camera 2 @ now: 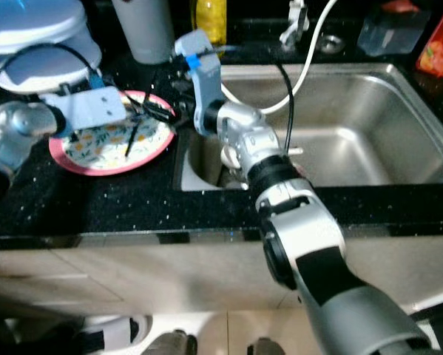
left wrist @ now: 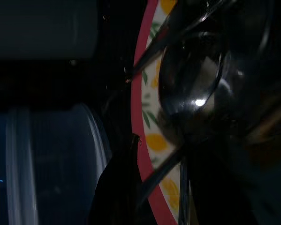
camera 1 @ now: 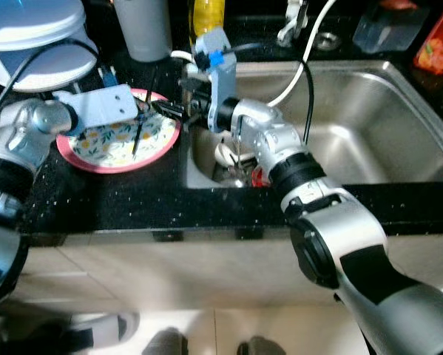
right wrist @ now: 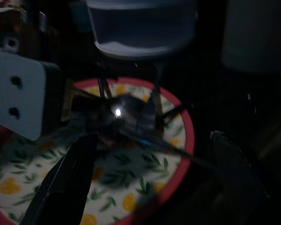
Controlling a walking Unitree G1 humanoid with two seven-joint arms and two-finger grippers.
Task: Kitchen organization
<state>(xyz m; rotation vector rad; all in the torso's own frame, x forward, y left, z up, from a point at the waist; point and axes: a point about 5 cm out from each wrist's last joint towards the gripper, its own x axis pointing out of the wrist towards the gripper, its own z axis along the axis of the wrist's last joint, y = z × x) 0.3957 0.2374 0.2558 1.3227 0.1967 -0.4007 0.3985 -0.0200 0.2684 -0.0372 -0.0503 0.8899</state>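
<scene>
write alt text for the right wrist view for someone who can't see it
A dim close-up along the right end effector, its two black fingers spread over a pink-rimmed plate with yellow fruit and green leaves. A shiny metal spoon sits over the plate, beside the left end effector. A pale container stands behind on the dark counter.

A yellow bottle point(camera 1: 208, 15) and a red carton point(camera 1: 437, 41) stand behind the sink.

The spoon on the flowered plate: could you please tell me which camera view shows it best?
The right wrist view: the spoon sits over the plate, bowl glinting, beside the left claw. The left wrist view gives a close, dark bowl. The eye views show just a thin dark shape.
</scene>
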